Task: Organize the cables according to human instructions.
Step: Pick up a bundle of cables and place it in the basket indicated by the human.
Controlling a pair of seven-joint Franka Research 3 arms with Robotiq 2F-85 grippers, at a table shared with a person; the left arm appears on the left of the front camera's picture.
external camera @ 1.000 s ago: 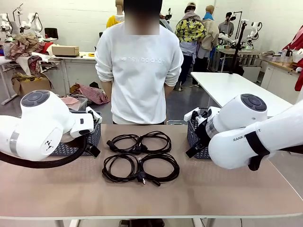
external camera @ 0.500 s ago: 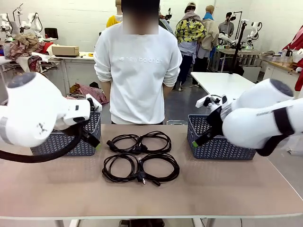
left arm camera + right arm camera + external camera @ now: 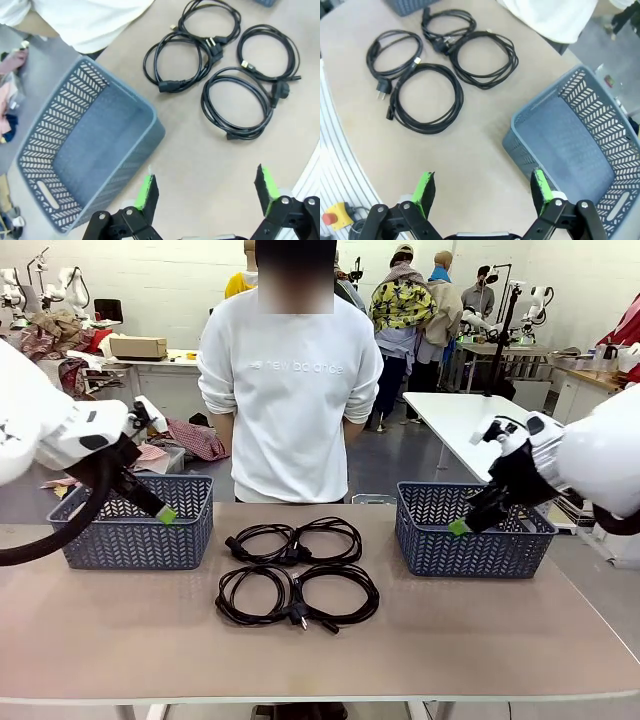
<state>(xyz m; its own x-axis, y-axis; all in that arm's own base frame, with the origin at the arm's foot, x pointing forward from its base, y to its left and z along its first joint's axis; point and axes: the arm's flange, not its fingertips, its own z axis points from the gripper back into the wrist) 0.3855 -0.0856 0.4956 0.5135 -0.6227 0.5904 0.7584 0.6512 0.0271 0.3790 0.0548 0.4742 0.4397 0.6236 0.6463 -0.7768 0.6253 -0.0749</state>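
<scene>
Left wrist view: our left gripper [image 3: 206, 187] hangs wide open and empty above the table [image 3: 200, 150], a gray basket [image 3: 150, 134] at left, the cables [image 3: 212, 47] coiled at upper right. Our right gripper [image 3: 483, 186] gapes too, cables upper left, second basket [image 3: 522, 145] right.

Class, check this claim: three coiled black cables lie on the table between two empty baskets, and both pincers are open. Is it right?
Not quite. There are four coiled cables, not three, as the front view shows: two rows of two. The rest stands: they lie between the empty left basket and the empty right basket, and the left pincer and right pincer are open.
</scene>
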